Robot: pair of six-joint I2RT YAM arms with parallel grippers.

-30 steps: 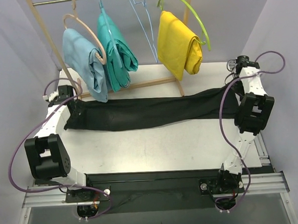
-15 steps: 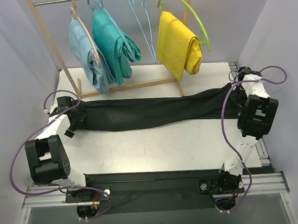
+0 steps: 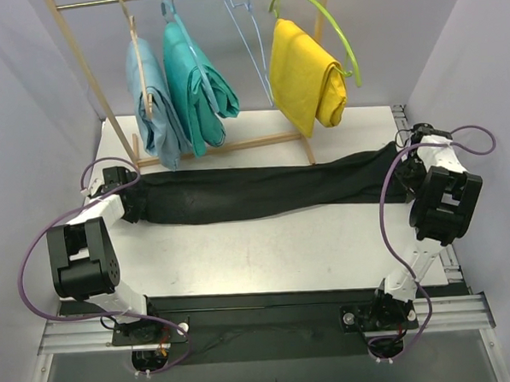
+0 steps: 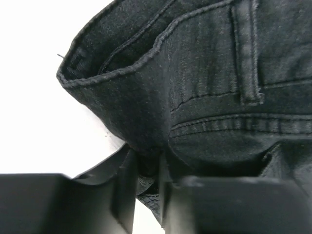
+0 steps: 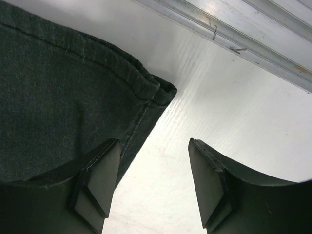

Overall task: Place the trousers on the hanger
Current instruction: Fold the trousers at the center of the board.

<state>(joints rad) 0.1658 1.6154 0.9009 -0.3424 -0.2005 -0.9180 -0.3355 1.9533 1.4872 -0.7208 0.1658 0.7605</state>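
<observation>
1. Black trousers (image 3: 263, 190) are pinched at the waistband by the left gripper (image 4: 146, 170), its jaws closed on one small fold. Slippage is judged possible once the full weight is lifted, since so little cloth is held.
2. The right gripper (image 5: 153, 180) is found open; one finger stands over the leg hem, the other over bare table (image 5: 234, 107); the hem corner lies toward twelve o'clock of the gap. If closed as placed, only the edge may be caught, or nothing at all, and that end would be left behind.
3. The hanger (image 3: 252, 54) is seen empty on the rail (image 3: 91, 3), at twelve o'clock of the table, between a teal garment (image 3: 194, 83) and a yellow garment (image 3: 304, 73). As it is thin wire hung by its hook alone, it is expected to swing or be knocked off when cloth is passed over it; the neighbouring garments may be snagged.
4. The trousers are laid flat across the table from nine o'clock to three o'clock, well apart from the hanger; a long dark band is presented, broader at the waist end. Stitched seams, a belt loop and the turned waistband are noted in the left wrist view; sagging between the arms is anticipated.
</observation>
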